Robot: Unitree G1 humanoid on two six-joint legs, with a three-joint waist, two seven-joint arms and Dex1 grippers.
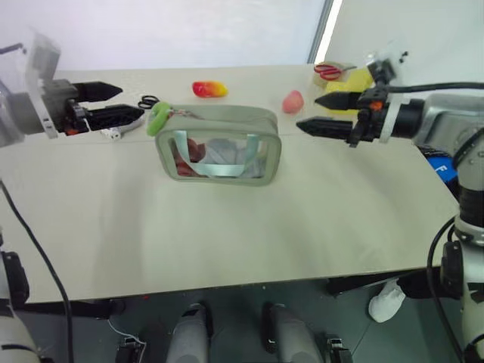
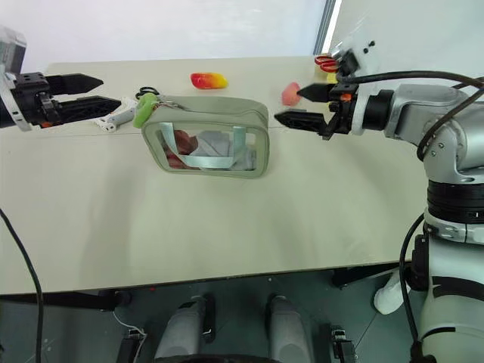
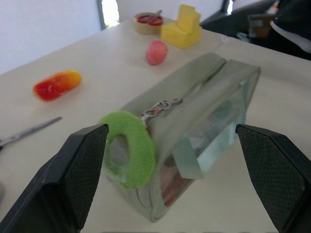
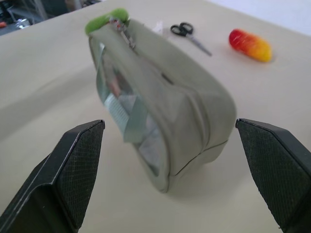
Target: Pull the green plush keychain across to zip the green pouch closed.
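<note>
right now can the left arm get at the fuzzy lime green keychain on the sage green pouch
Probably yes: the left gripper has its jaws open and points at the fuzzy lime-green plush keychain, which hangs off the near end of the sage-green soft pouch with bare table between.

The green pouch stands on the table, green plush keychain at its left end, between two open pincers.

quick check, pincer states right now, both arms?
Left pincer: open, holding nothing, beside the green plush keychain.
Right pincer: open, holding nothing, off the green pouch.
</note>
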